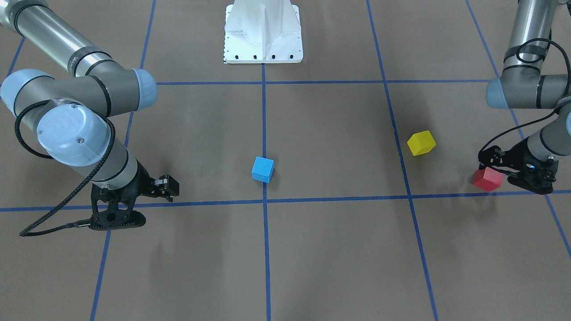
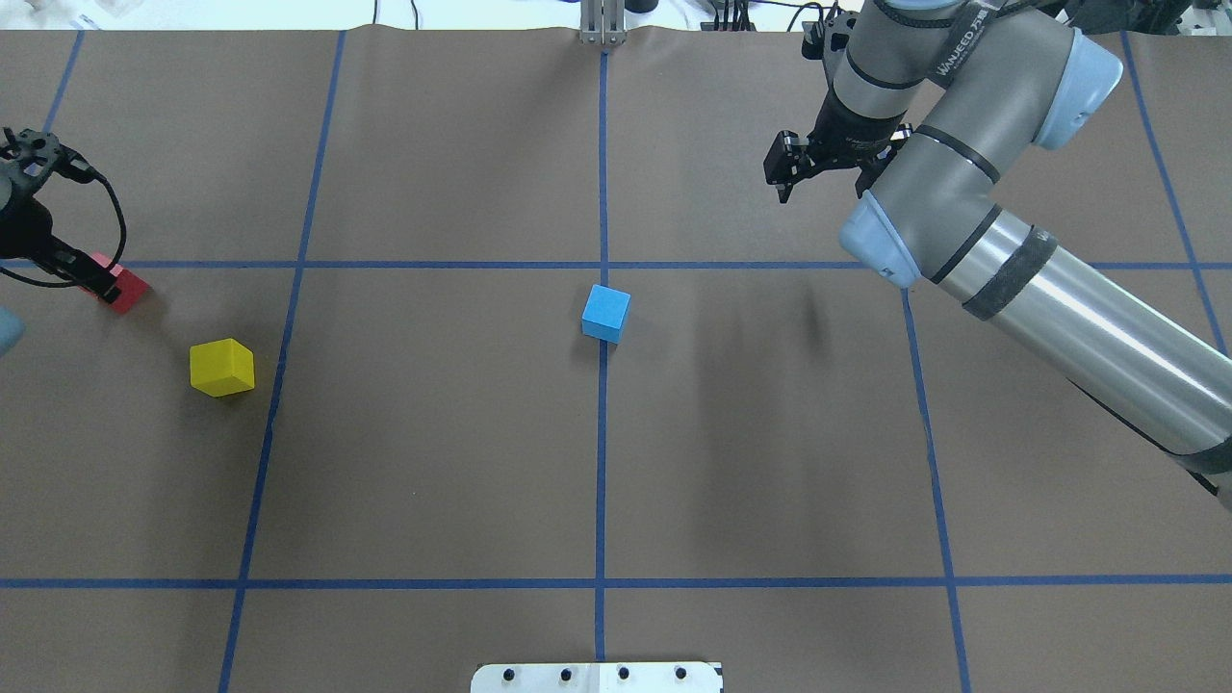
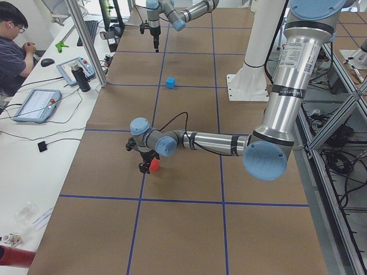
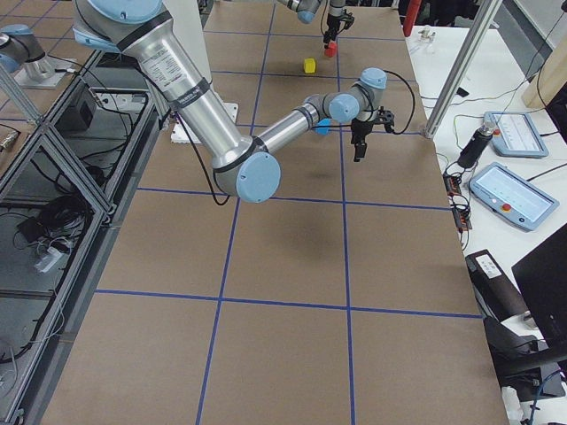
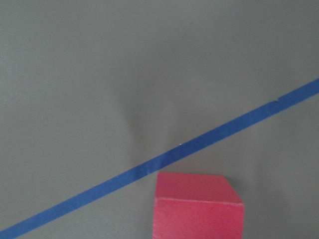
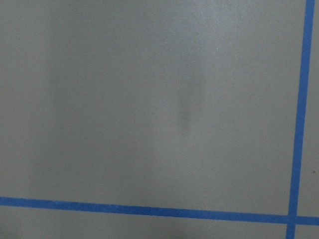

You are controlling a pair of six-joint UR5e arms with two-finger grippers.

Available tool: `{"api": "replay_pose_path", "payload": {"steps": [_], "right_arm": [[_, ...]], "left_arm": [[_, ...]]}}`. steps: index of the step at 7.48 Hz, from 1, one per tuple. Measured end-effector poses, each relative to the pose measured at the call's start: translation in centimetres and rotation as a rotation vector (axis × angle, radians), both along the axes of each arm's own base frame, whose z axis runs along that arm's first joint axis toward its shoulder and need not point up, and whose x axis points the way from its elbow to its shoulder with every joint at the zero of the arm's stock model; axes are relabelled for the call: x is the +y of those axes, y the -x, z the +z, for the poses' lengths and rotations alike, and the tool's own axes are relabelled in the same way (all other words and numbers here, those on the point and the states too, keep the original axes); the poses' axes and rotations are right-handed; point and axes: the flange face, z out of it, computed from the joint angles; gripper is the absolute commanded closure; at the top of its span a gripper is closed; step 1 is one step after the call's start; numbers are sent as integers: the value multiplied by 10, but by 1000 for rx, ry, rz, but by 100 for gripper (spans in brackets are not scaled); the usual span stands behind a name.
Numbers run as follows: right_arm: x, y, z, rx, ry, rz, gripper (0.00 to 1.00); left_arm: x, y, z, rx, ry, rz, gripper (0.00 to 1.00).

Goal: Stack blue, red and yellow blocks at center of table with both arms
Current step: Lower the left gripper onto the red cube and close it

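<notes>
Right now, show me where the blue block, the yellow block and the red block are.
blue block [image 2: 606,308], overhead view, on its top face.
yellow block [image 2: 219,356], overhead view, on its top face.
red block [image 1: 489,179], front-facing view, near its visible middle.

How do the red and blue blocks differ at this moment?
The blue block sits alone on the centre tape line; the red block lies far out on the robot's left. The left hand is right at the red block; no hand is near the blue block. Both are plain cubes of similar size.
</notes>
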Motion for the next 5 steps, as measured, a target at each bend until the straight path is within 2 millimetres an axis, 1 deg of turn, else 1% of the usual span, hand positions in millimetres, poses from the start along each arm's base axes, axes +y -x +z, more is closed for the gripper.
{"api": "replay_pose_path", "payload": {"steps": [5], "right_arm": [[1,-2,6,4,6,0,0]], "left_arm": [[2,-9,-2,3,7,5,0]]}}
